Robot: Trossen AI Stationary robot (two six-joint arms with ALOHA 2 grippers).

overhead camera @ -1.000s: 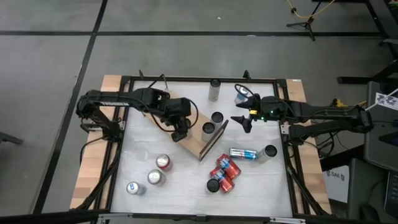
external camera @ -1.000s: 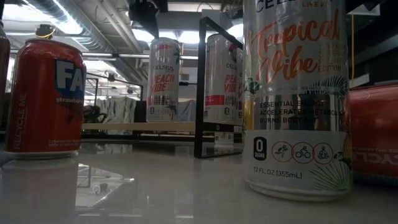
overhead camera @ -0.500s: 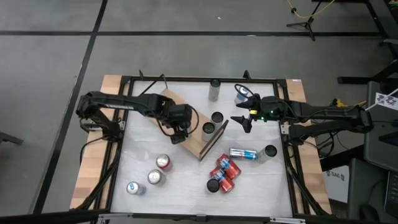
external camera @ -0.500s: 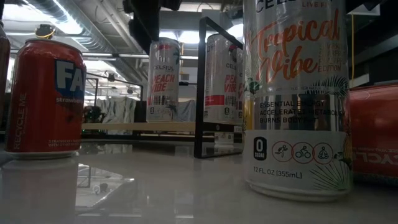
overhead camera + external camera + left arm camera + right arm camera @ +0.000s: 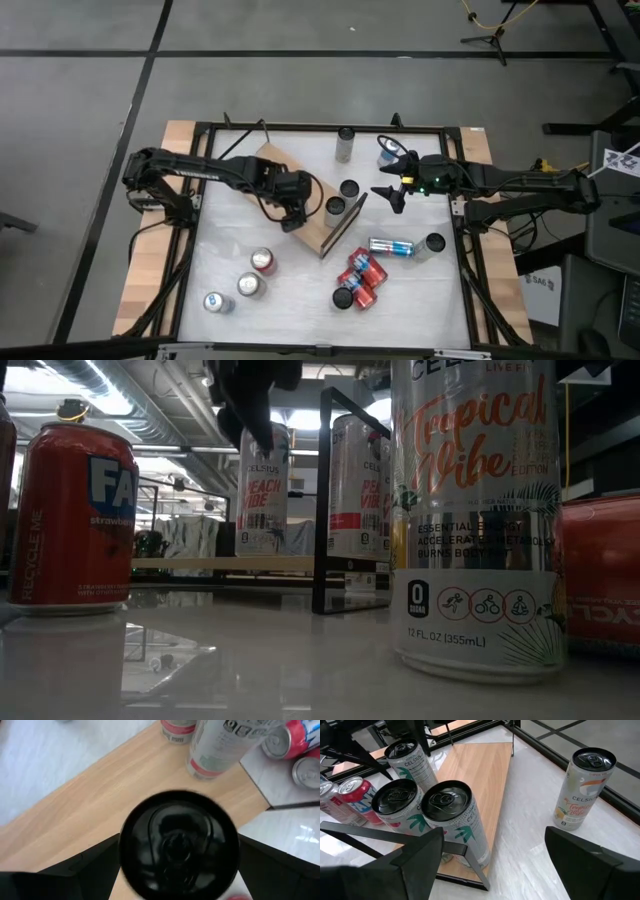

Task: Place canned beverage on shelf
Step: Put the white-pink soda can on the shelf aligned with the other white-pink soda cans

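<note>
Left arm: reaches in from the left of the high view. The left gripper (image 5: 290,208) hangs over the middle of the shelf (image 5: 310,230), pointing down at a slight tilt.

Tool state, left: the jaws stand wide apart, one either side of a black-topped can (image 5: 177,845). I see no sure contact between the pads and the can wall. In the low view this can (image 5: 262,485) stands upright with its base on the wooden board, at upper centre-left of the frame. The gripper is dark above its rim.

Judgement: the can rests on its own base. The straddling pose suits a vertical lift clear without tipping it.

Shelf stock: two more upright cans (image 5: 400,802) (image 5: 450,807) stand side by side at the board's end by the black wire frame. This leaves bare wood for later placements.

Right arm: waits at right centre of the high view. The right gripper (image 5: 390,193) has its jaws apart, carries nothing and stays clear of the shelf.

Remaining stock: loose cans (image 5: 250,280) stand at lower left on the white table (image 5: 230,240), and red ones (image 5: 358,280) lie at lower centre.
</note>
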